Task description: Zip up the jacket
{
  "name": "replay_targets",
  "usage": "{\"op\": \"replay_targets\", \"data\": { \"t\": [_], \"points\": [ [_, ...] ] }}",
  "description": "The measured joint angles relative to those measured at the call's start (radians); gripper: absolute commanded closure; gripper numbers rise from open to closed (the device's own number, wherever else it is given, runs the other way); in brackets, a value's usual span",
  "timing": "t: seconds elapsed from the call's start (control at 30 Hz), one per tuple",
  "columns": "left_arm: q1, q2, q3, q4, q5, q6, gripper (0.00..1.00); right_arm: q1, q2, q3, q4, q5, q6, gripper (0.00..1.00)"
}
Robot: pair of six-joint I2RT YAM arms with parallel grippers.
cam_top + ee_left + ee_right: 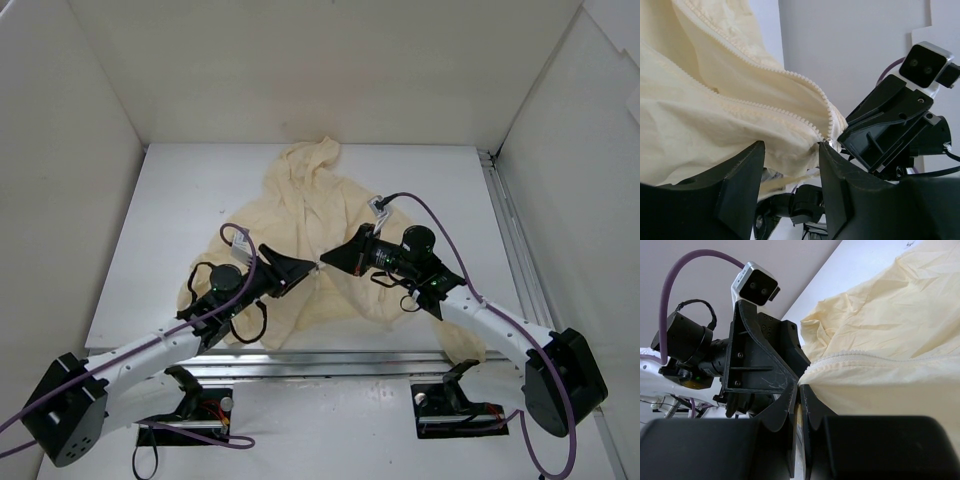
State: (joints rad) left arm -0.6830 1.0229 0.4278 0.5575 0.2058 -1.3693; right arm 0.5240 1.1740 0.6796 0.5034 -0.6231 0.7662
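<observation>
The pale yellow-cream jacket (300,210) lies on the white table (170,210), hood at the far end. My two grippers meet tip to tip over its lower front. My left gripper (303,268) is open, and in the left wrist view (790,150) jacket fabric hangs in the gap between its jaws. The zipper teeth (790,75) run down to a small metallic pull (826,143) beside the right finger (840,185). My right gripper (332,258) is shut on the jacket's zipper edge (840,360), as the right wrist view (799,387) shows.
White walls enclose the table on three sides. A metal rail (505,220) runs along the right side and another (330,355) along the front edge. Purple cables (440,225) loop over both arms. A jacket sleeve reaches the front edge (465,345).
</observation>
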Motion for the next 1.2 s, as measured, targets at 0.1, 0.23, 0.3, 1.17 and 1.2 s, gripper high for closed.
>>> {"op": "replay_targets", "data": {
  "t": [0.1, 0.23, 0.3, 1.17, 1.2],
  "points": [
    [0.0, 0.006, -0.009, 0.048, 0.001, -0.006, 0.64, 0.0, 0.0, 0.0, 0.007, 0.0, 0.005, 1.0],
    [0.0, 0.024, -0.032, 0.105, 0.007, -0.012, 0.68, 0.0, 0.0, 0.0, 0.011, -0.007, 0.016, 1.0],
    [0.0, 0.036, -0.032, 0.125, 0.011, -0.016, 0.7, 0.0, 0.0, -0.001, 0.015, -0.01, 0.02, 1.0],
    [0.005, 0.02, -0.06, 0.236, 0.069, -0.014, 1.0, 0.0, 0.013, -0.011, 0.047, -0.01, 0.098, 1.0],
    [0.005, 0.025, -0.06, 0.239, 0.076, -0.014, 1.0, 0.0, 0.019, -0.011, 0.049, -0.01, 0.1, 1.0]
  ]
}}
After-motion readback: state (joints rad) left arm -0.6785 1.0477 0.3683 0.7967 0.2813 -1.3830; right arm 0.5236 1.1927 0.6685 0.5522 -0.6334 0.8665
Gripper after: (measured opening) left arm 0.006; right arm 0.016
